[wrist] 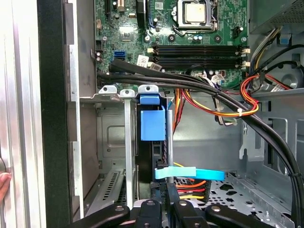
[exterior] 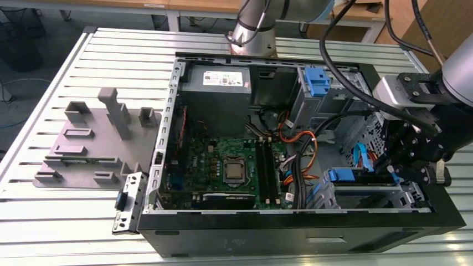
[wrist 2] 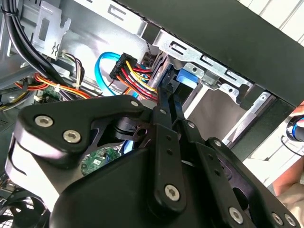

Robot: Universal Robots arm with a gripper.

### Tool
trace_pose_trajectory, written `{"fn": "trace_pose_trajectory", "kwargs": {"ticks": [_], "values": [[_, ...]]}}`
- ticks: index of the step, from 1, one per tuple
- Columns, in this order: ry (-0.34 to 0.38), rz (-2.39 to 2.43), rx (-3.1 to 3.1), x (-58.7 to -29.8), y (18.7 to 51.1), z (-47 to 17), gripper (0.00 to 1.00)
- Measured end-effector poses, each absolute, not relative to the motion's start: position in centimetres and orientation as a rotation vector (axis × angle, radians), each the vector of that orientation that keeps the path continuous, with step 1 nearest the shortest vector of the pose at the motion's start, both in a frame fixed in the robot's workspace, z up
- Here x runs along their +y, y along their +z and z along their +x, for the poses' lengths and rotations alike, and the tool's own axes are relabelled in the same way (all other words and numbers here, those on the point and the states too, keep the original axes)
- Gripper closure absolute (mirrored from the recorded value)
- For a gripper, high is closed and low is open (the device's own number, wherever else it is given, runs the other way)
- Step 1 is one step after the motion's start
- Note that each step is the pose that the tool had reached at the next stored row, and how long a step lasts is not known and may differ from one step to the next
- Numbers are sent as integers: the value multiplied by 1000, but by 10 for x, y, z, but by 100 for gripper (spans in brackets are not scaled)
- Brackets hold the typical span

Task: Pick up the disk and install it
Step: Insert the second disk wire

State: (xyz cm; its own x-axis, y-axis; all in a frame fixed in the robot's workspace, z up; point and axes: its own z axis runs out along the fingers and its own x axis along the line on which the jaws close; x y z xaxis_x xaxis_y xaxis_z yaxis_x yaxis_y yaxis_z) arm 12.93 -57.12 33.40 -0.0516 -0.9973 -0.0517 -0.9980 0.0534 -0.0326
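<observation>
The disk (wrist: pixel 151 156) stands on edge in a slot of the metal drive cage (wrist: pixel 114 142), at the corner of the open computer case (exterior: pixel 296 227) on the exterior view's right. Its blue rail frame (wrist: pixel 152 124) faces the motherboard. In the exterior view the disk (exterior: pixel 362 182) lies just right of its blue tab. My gripper (wrist 2: pixel 166 92) is at the disk's cable end with its fingers together and nothing held between them. The tips rest against the disk at the end away from the blue tab (wrist 2: pixel 187 77). The gripper (exterior: pixel 395 174) hangs over the drive cage.
A blue flat cable (wrist: pixel 190 174) and red-yellow power wires (wrist 2: pixel 135 76) run close by the fingers. Black cable bundles (wrist: pixel 213 90) cross above the cage. The power-supply box (exterior: pixel 218 83), the motherboard (exterior: pixel 221 160) and a grey moulded holder (exterior: pixel 96 144) lie further off. A person's hand (wrist: pixel 3 183) shows outside the case.
</observation>
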Motion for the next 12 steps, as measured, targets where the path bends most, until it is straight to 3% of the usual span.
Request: {"fn": "trace_pose_trajectory", "kwargs": {"ticks": [12], "values": [[18, -2121, 2236, -572, 332, 129, 84]]}}
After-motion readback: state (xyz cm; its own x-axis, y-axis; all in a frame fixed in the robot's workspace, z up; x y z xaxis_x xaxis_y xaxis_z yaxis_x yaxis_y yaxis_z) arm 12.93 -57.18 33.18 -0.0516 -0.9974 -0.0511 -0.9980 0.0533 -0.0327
